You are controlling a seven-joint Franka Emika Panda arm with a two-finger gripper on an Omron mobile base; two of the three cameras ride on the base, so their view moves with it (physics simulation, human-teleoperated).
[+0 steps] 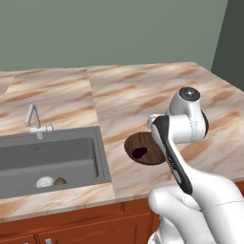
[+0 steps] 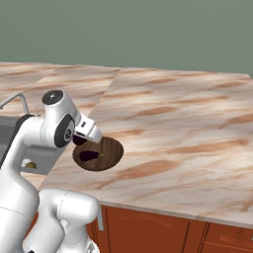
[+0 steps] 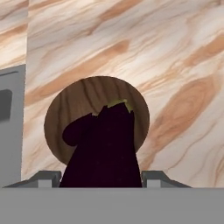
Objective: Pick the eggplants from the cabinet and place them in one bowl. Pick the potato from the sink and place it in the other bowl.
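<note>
My gripper (image 3: pixel 100 177) is shut on a dark purple eggplant (image 3: pixel 105 148) with a greenish stem end, held just above the wide brown wooden bowl (image 3: pixel 87 94). Under the white hand, the held eggplant (image 2: pixel 79 140) hangs over the bowl. A second eggplant (image 2: pixel 90 156) lies inside the bowl (image 1: pixel 136 141); it shows there as a dark blob (image 1: pixel 139 152). The potato (image 1: pixel 60 181) rests on the floor of the dark grey sink (image 1: pixel 71 147), at its front. The cabinet and the other bowl are out of view.
A small white round object (image 1: pixel 45 181) lies beside the potato. A slim silver faucet (image 1: pixel 33 119) stands behind the basin. Marble counter (image 2: pixel 188 128) stretches to the right of the bowl, with wooden cupboard fronts (image 2: pixel 148 227) below its edge.
</note>
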